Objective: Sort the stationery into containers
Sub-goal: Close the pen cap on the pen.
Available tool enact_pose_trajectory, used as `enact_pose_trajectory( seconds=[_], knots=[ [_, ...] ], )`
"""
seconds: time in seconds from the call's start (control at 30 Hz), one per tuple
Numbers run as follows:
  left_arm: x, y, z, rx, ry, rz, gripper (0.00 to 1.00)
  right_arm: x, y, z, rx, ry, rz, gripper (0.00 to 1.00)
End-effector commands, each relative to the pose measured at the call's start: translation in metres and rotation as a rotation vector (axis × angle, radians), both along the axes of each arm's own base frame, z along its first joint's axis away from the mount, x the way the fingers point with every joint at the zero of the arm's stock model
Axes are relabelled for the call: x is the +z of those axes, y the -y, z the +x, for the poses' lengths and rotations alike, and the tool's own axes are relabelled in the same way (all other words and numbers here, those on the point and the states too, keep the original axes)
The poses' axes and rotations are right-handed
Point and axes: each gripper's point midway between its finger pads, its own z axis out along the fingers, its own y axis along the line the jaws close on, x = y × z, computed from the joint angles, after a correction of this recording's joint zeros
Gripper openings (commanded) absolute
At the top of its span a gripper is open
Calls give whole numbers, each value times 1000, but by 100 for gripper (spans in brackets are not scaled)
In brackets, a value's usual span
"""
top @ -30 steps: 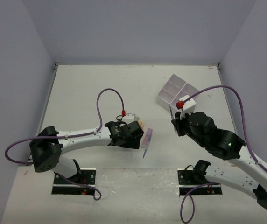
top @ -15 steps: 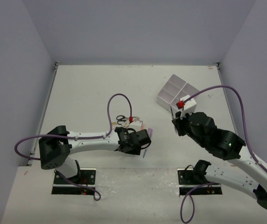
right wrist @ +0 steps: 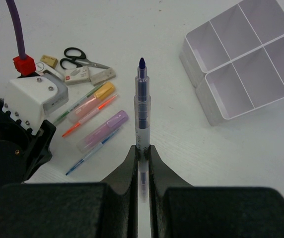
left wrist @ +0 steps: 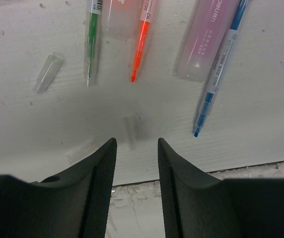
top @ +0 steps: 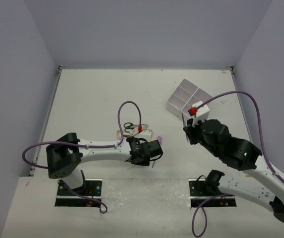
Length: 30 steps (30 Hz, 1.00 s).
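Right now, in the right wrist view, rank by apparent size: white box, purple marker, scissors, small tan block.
1. white box
2. purple marker and scissors, about alike; the scissors lie farther off, so unranked.
3. small tan block

bench (top: 92, 94): white, scuffed
far right: six-compartment box (top: 184, 96)
centre: scissors (right wrist: 77, 56), erasers (right wrist: 90, 75), markers (right wrist: 104, 130), pens (right wrist: 87, 156)
beside pens: clear cap (left wrist: 47, 73)

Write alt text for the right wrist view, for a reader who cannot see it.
The right gripper is shut on a dark blue pen. A white six-compartment box sits upper right; markers, thin pens and scissors lie at left.
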Motion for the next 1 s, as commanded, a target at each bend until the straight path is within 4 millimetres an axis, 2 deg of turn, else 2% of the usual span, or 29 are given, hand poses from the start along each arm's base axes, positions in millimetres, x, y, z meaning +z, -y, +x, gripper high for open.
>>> enact_pose_trajectory(
  seconds=[0.0, 0.37, 0.7, 0.97],
  knots=[
    [-7, 0, 2, 31, 16, 2, 41, 1, 3, 3, -37, 8, 19, 0],
    [-23, -5, -4, 32, -17, 10, 39, -1, 0, 3, -29, -1, 12, 0],
    [-34, 1, -5, 7, -29, 9, 36, -2, -1, 3, -27, -6, 8, 0],
    [-39, -2, -10, 2, -49, 14, 20, -2, -1, 4, -26, -6, 5, 0]
  ],
)
